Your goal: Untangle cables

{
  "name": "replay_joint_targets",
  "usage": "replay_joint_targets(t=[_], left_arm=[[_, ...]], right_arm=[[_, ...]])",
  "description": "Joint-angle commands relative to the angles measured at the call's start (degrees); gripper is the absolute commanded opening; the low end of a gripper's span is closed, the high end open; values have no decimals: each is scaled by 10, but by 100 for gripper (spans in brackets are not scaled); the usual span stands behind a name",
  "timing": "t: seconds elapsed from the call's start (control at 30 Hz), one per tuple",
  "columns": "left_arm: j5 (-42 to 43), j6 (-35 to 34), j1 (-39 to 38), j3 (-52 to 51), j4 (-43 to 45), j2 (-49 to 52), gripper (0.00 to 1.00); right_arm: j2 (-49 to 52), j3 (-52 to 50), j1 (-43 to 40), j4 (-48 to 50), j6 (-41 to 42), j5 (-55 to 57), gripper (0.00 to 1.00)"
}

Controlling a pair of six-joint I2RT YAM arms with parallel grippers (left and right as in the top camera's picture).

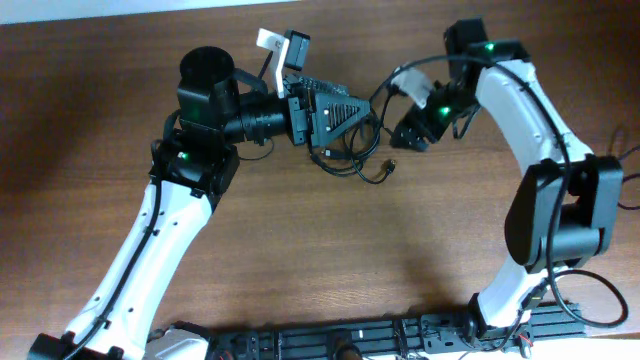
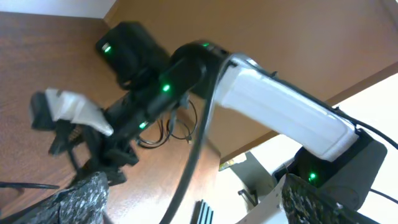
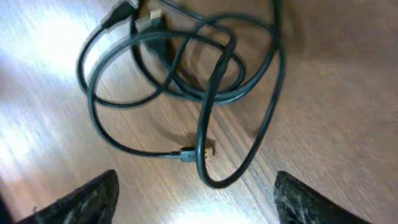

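Note:
The cables point(image 1: 352, 156) lie as a small tangle of thin black loops on the wooden table, between my two grippers. In the right wrist view the cables point(image 3: 186, 81) fill the upper half, with a plug end point(image 3: 207, 151) on the near loop. My right gripper point(image 3: 199, 205) hangs open just above the table, the lowest loop lying ahead of its fingertips point(image 3: 87, 199), nothing between them. From above, the right gripper point(image 1: 407, 135) is right of the tangle. My left gripper point(image 1: 352, 115) hovers over the tangle's left side, open point(image 2: 199, 205), with a black cord point(image 2: 189, 168) crossing the gap ungripped.
The right arm point(image 2: 280, 106) fills the left wrist view, with the cables point(image 2: 168, 134) beyond it and the table's edge point(image 2: 230, 158) close behind. A black rail point(image 1: 400, 335) runs along the front of the table. The left arm's base link point(image 1: 150, 250) crosses the front left.

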Motion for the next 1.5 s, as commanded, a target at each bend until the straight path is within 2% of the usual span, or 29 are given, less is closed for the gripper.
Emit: replay_joint_targets(t=[0.0,0.03,0.1,0.23,0.27,0.3,0.33,0.37,0.5,0.63,0.7,0.8,0.83,0.93,1.27,1.47], left_arm=[[11,5,-1,9,2,0,90],[10,5,-1,9,2,0,90],[10,5,-1,9,2,0,91],[11,5,-1,9,1,0,91],[11,5,-1,9,2,0,91],[11,5,-1,9,2,0,91],[11,5,-1,9,1,0,91],[11,5,-1,9,1,0,91],[11,5,-1,9,1,0,91],[11,5,3,9,2,0,92],[23,5,12,9,1,0,94],[60,5,28,9,1,0,94],[71,5,33,9,1,0,94],[76,5,36,9,1,0,94],[87,5,36,9,1,0,94],[93,5,36,9,1,0,94]], right_arm=[[3,-48,7,30,-9,5,67],[3,-58,10,40,-9,3,66],[4,-72,18,62,-7,1,49],[4,-75,32,91,13,3,55],[4,-75,34,95,13,3,51],[4,-76,35,99,13,3,38],[5,-76,37,106,13,3,11],[5,-76,37,108,13,3,4],[5,-75,37,105,14,3,4],[1,-53,37,103,82,3,4],[-5,-26,37,92,89,3,4],[-22,37,37,79,175,3,4],[-31,75,37,71,240,3,4],[-40,146,37,38,314,-1,4],[-58,421,44,-123,323,-100,4],[-68,545,68,-124,372,-110,4]])
